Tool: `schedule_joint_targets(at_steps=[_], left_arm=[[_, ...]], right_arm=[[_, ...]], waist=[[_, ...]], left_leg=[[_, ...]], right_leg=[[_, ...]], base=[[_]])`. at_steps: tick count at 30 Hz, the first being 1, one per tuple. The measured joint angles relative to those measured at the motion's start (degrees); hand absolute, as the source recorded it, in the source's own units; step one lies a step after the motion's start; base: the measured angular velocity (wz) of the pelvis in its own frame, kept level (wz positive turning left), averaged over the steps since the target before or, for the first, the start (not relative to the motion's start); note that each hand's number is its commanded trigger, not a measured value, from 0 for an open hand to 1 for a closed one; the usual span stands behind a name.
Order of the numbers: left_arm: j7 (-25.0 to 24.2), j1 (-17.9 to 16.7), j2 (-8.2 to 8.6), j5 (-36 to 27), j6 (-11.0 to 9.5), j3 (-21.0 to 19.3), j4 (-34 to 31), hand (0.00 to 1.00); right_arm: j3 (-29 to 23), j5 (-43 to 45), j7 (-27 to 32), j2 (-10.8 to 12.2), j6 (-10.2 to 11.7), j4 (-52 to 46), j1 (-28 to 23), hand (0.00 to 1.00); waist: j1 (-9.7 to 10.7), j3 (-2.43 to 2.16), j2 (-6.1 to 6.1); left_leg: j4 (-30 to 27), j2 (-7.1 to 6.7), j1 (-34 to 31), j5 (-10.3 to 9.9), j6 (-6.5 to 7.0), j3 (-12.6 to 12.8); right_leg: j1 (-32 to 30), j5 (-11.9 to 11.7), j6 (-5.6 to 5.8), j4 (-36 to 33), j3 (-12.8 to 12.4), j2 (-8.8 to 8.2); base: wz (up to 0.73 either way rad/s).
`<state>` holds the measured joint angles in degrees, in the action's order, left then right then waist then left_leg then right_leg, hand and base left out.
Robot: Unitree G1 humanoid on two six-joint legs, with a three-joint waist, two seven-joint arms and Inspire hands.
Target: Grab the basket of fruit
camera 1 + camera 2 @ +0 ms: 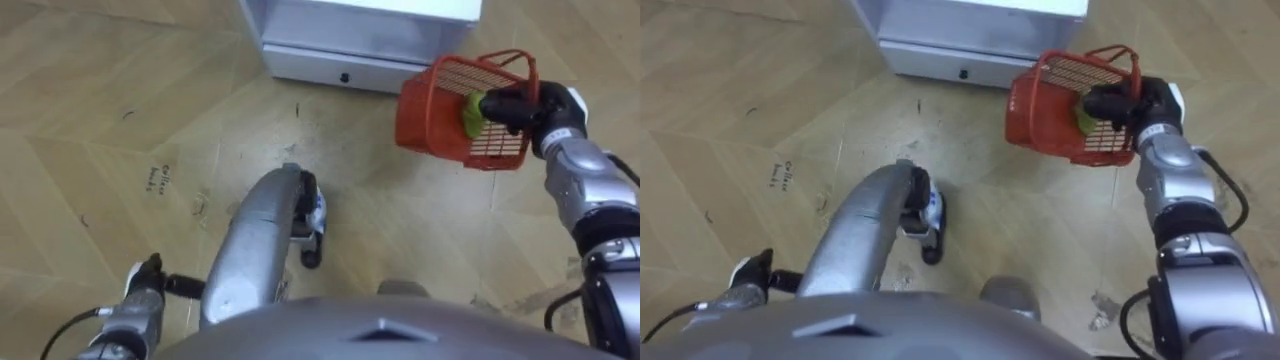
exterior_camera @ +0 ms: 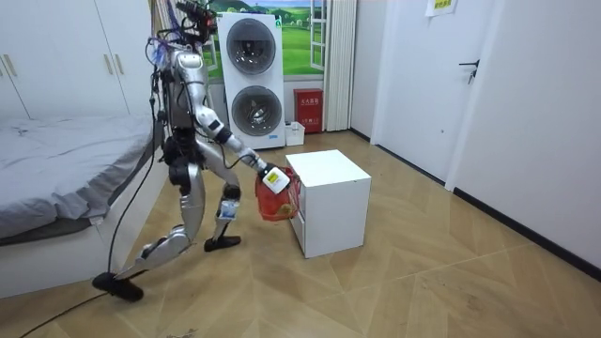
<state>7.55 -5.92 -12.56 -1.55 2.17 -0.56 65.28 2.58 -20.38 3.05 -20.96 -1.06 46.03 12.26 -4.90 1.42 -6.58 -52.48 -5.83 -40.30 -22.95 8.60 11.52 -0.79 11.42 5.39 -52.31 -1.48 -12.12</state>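
- Showing the left hand (image 1: 148, 275) low at the near left, beside the robot's leg and idle; its fingers are open.
- Looking down on a pale wooden floor (image 1: 90, 120), scuffed in places.
- Reaching out to the right with the right hand (image 1: 520, 108), dark fingers curling tight round the handle of the red fruit basket (image 1: 440, 118).
- Carrying the basket clear of the floor, tipped over rather than level, with one green fruit (image 1: 471, 116) lying inside against the mesh wall next to the fingers.
- Holding it just beside the front of a white cabinet (image 1: 350, 45), near but apparently not touching.
- Standing in a wide stride, trunk leaning toward the cabinet.
- Risking, as a judgement from here:
  - the fruit rolling out through the tilted opening;
  - the thin handle slipping from a one-sided hold if the load swings;
  - the basket knocking the cabinet while rising;
  - the long stride unsettling balance.
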Motion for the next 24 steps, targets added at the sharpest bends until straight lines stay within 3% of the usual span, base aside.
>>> schedule_joint_targets(at_steps=[1, 2, 4, 5, 6, 7, 8, 9, 11, 13, 14, 15, 16, 17, 21, 24], left_arm=[[0.3, -0.2, -0.06, 0.1, 0.0, -0.3, -0.3, 0.0], [0.9, -0.9, -0.32, 0.0, 0.3, -0.6, -1.5, 0.0], [1.8, -1.4, -0.47, 0.0, 0.3, -1.0, -1.7, 0.0], [2.5, -1.5, -0.44, 0.0, 0.4, -1.0, -1.6, 0.0], [2.9, -1.6, -0.48, 0.0, 0.3, -0.9, -1.7, 0.0], [3.1, -1.6, -0.52, -0.1, 0.3, -0.9, -1.7, 0.0], [3.2, -1.5, -0.76, -0.5, 0.0, -0.4, -1.9, 0.0], [3.3, -1.5, -0.84, -0.7, -0.1, -0.5, -2.1, 0.0], [3.5, -1.4, -0.23, -0.6, 0.0, -0.7, -2.2, 0.0], [3.5, -1.9, 0.73, -0.6, 0.0, -1.6, -3.0, 0.0], [3.5, -2.0, 0.61, -0.7, -0.1, -1.7, -3.5, 0.0], [3.5, -2.2, 0.41, -0.7, -0.1, -1.7, -3.9, 0.0], [3.5, -2.4, 0.54, -0.7, 0.0, -1.6, -4.2, 0.0], [3.5, -2.5, 0.75, -0.6, 0.2, -1.6, -4.5, 0.0], [2.9, -3.4, 0.88, -0.1, 0.5, -1.7, -3.5, 0.0], [2.9, -4.1, 0.93, 0.0, 1.6, -2.0, -3.3, 0.0]], right_arm=[[-0.3, 0.6, 0.0, 0.2, 0.1, 0.0, -0.4, 1.0], [-1.3, 1.3, 0.0, 0.7, -0.3, -0.7, -1.7, 1.0], [-1.9, 2.6, 0.0, 1.0, -0.3, -2.1, -3.0, 1.0], [-1.9, 2.9, 0.0, 1.0, -0.3, -2.1, -3.3, 1.0], [-1.9, 2.9, -0.1, 1.0, -0.4, -2.1, -3.7, 1.0], [-1.9, 2.9, -0.1, 1.0, -0.4, -2.1, -3.9, 1.0], [-1.9, 3.3, -0.1, 1.2, -0.4, -2.0, -4.1, 1.0], [-1.9, 3.7, -0.1, 1.3, -0.4, -2.1, -4.5, 1.0], [-2.3, 4.6, -0.1, 1.2, -0.4, -2.5, -5.1, 1.0], [-2.3, 4.8, -0.1, 1.3, -0.4, -3.2, -5.6, 1.0], [-1.9, 5.2, -0.2, 1.4, -0.4, -4.4, -5.6, 1.0], [-1.6, 5.3, -0.4, 1.5, -0.4, -5.6, -5.7, 1.0], [-1.6, 5.3, -0.5, 1.3, -0.4, -6.5, -5.7, 1.0], [-1.7, 5.6, -0.7, 1.1, -0.4, -8.4, -5.6, 1.0], [-1.8, 7.5, -2.1, 1.1, -0.4, -14.3, -5.7, 1.0], [-1.9, 7.5, -2.9, 1.1, -0.5, -17.6, -5.8, 1.0]], waist=[[-0.1, -0.04, -0.08], [-0.1, -0.12, -0.08], [-0.2, -0.22, 0.05], [-0.2, -0.53, 0.6], [0.0, -0.78, 1.49], [0.1, -0.81, 1.93], [0.8, -0.72, 2.44], [0.9, -0.82, 2.38], [1.6, -1.23, 2.38], [1.3, -1.79, 3.28], [1.4, -1.28, 3.33], [1.7, -0.86, 2.4], [2.2, -1.07, 2.77], [2.7, -1.21, 2.56], [2.6, -1.16, 1.37], [2.7, -1.19, 1.29]], left_leg=[[2.5, 0.04, 2.0, 0.5, -0.14, -0.2], [7.1, 0.18, 6.2, 1.5, -0.39, -0.8], [13.3, 0.68, 11.9, 3.0, -0.84, -1.0], [16.7, 1.56, 15.4, 3.8, -1.43, -1.1], [19.3, 2.87, 18.4, 4.4, -2.1, -1.7], [20.3, 3.52, 19.6, 4.7, -2.57, -2.2], [22.3, 4.67, 22.1, 5.2, -3.36, -3.0], [23.9, 5.3, 24.2, 5.7, -4.12, -3.4], [24.2, 5.43, 26.2, 5.8, -4.89, -4.2], [26.6, 6.26, 28.2, 6.9, -6.65, -5.2], [26.7, 6.64, 28.6, 7.9, -7.31, -5.8], [28.2, 6.38, 28.0, 8.5, -8.0, -7.0], [31.1, 6.24, 27.8, 10.0, -8.33, -7.4], [33.5, 6.31, 28.5, 13.3, -7.52, -6.8], [36.8, 6.17, 32.8, 13.9, -7.6, -6.8], [37.8, 6.05, 34.2, 13.8, -7.61, -6.7]], right_leg=[[0.0, -3.9, 0.0, 0.4, 0.3, -0.03], [-1.5, -8.5, 0.96, -1.0, 1.1, 0.02], [-7.2, -4.2, -0.62, -8.0, 2.3, 0.18], [-10.9, 0.5, -0.83, -9.7, 3.8, 0.63], [-13.6, 4.5, -0.71, -7.3, 5.6, 1.66], [-14.5, 6.0, -0.81, -5.1, 6.5, 2.13], [-15.6, 7.9, -1.03, 1.6, 7.9, 2.96], [-15.6, 8.0, -1.48, 11.5, 8.2, 3.6], [-13.9, 6.2, -2.26, 22.0, 8.5, 4.05], [-10.3, 3.9, -3.65, 27.5, 9.5, 5.79], [-7.6, 2.7, -4.18, 30.8, 9.5, 6.64], [-6.2, 2.3, -4.37, 32.1, 9.1, 6.34], [-5.8, 2.3, -4.32, 32.5, 8.7, 6.4], [-5.3, 2.2, -4.09, 33.2, 8.8, 6.36], [-0.4, 0.6, -3.96, 39.4, 10.8, 7.28], [1.1, 0.3, -3.94, 40.6, 11.1, 7.37]], base=[[-0.28], [-0.32], [-0.37], [-0.36], [-0.3], [0.0], [0.09], [0.17], [0.26], [0.03], [0.07], [0.27], [0.19], [0.05], [-0.01], [-0.01]])
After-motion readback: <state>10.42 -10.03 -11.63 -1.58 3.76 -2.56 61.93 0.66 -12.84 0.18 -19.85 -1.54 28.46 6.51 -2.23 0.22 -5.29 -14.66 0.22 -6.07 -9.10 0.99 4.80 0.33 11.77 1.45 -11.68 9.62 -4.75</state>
